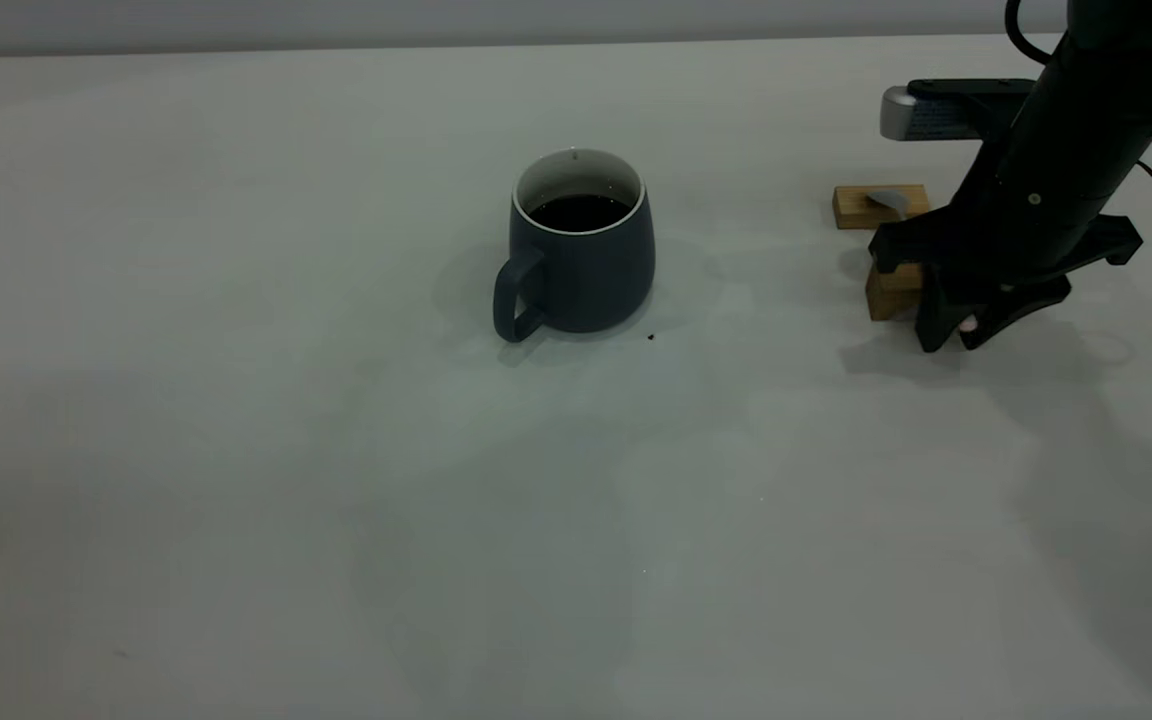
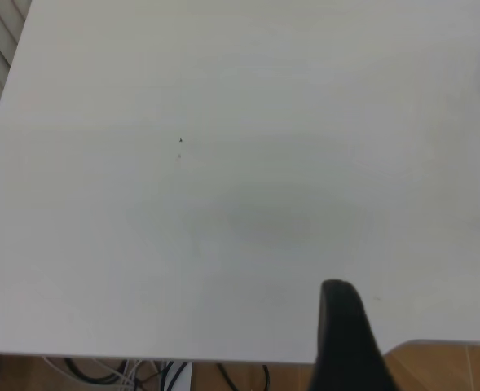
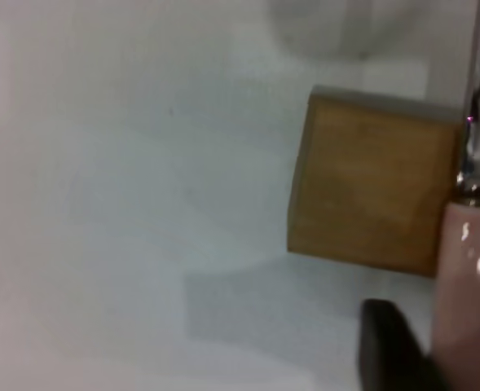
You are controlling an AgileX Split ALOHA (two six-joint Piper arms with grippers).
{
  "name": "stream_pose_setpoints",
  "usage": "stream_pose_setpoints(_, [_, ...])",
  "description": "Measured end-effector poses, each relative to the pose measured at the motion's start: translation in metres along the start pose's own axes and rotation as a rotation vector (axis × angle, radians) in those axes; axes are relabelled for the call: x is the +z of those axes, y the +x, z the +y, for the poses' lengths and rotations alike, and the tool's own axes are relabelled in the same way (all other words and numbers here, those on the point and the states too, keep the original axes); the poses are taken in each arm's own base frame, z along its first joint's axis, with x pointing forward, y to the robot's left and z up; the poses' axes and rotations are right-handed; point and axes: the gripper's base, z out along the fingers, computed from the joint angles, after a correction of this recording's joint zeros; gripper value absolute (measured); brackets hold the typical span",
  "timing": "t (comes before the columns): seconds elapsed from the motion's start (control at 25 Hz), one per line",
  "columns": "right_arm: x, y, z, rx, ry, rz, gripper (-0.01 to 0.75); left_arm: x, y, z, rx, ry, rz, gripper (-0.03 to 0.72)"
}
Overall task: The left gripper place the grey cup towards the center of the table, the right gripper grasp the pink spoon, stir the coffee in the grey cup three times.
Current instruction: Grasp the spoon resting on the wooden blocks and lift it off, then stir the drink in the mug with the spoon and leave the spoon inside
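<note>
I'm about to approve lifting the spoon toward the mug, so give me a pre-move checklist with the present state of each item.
1. The grey cup stands upright near the middle of the table: ok.
2. The coffee is in the cup: ok.
3. The right gripper is down at the pink spoon, by the wooden blocks: ok.
4. Firm grip on the spoon: cannot tell.
5. The left gripper is away from the cup: ok.
6. Bare table between spoon and cup: ok.

We see a matt off-white table [image 1: 336, 500], a matt slate-grey cup [image 1: 586, 270] with glossy white inside, two bare wooden blocks [image 1: 861, 207], a glossy pink spoon [image 3: 468, 277] handle with shiny metal neck
</note>
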Motion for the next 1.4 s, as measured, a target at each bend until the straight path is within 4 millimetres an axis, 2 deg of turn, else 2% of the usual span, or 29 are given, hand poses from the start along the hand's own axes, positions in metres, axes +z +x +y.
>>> stream_pose_setpoints(0.04, [0.0, 0.001, 0.0, -0.005, 0.0, 0.007, 0.146, 0.0, 0.0, 0.0, 0.0, 0.0, 0.0, 0.53])
stream_pose_setpoints(0.08, [-0.001, 0.001, 0.0, -0.012, 0.0, 0.014, 0.114, 0.0, 0.0, 0.0, 0.0, 0.0, 0.0, 0.53])
stream_pose_setpoints(0.24, [-0.017, -0.003, 0.001, -0.054, 0.003, 0.017, 0.119, 0.0, 0.0, 0.0, 0.0, 0.0, 0.0, 0.53])
stream_pose_setpoints(0.44, [-0.071, -0.016, 0.013, -0.007, -0.056, -0.015, 0.119, 0.0, 0.0, 0.0, 0.0, 0.0, 0.0, 0.53])
stream_pose_setpoints(0.6, [-0.101, -0.016, 0.044, 0.159, -0.261, 0.019, 0.119, 0.0, 0.0, 0.0, -0.005, 0.0, 0.0, 0.53])
stream_pose_setpoints(0.8, [-0.11, -0.015, 0.084, 0.337, -0.594, 0.136, 0.119, 0.0, 0.0, 0.0, -0.005, 0.0, 0.0, 0.53])
stream_pose_setpoints(0.92, [-0.114, -0.021, 0.101, 0.431, -0.746, 0.157, 0.119, 0.0, 0.0, 0.0, -0.005, 0.0, 0.0, 0.53])
stream_pose_setpoints(1.08, [-0.123, -0.028, 0.12, 0.587, -0.928, 0.193, 0.119, 0.0, 0.0, 0.0, -0.005, 0.0, 0.0, 0.53])
stream_pose_setpoints(1.24, [-0.13, -0.039, 0.133, 0.908, -1.078, 0.272, 0.119, 0.0, 0.0, 0.0, -0.005, 0.0, 0.0, 0.53])
stream_pose_setpoints(1.4, [-0.133, -0.044, 0.134, 1.211, -1.115, 0.423, 0.119, 0.0, 0.0, 0.0, -0.005, 0.0, 0.0, 0.53])
